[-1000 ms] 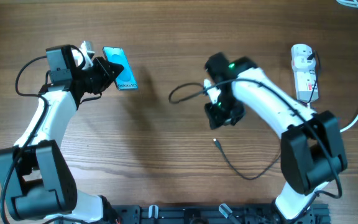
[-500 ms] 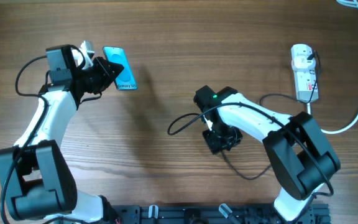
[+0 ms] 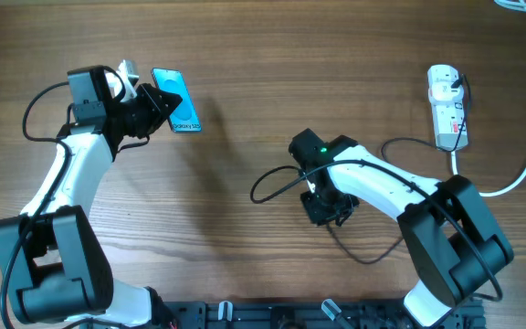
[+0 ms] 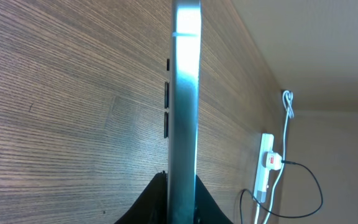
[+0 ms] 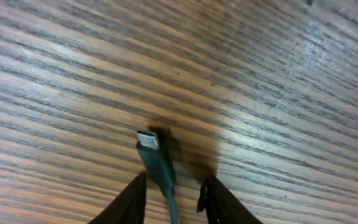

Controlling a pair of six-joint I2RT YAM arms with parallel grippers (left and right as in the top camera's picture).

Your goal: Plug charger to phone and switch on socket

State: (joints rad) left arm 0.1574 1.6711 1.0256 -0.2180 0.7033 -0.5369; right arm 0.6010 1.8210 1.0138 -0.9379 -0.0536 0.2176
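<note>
Overhead, my left gripper (image 3: 156,102) pinches the phone (image 3: 177,102), which sticks out just past its fingers. The right gripper (image 3: 327,206) sits low over the charger (image 3: 252,190), with the socket (image 3: 447,114) well off behind it. Left wrist: the phone is edge-on, clamped between my fingers. Right wrist: the fingers are spread, and the connector tip (image 5: 148,139) lies between them on the table (image 5: 272,87)

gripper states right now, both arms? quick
Left gripper: shut on the phone.
Right gripper: open, straddling the charger tip, not gripping it.
</note>
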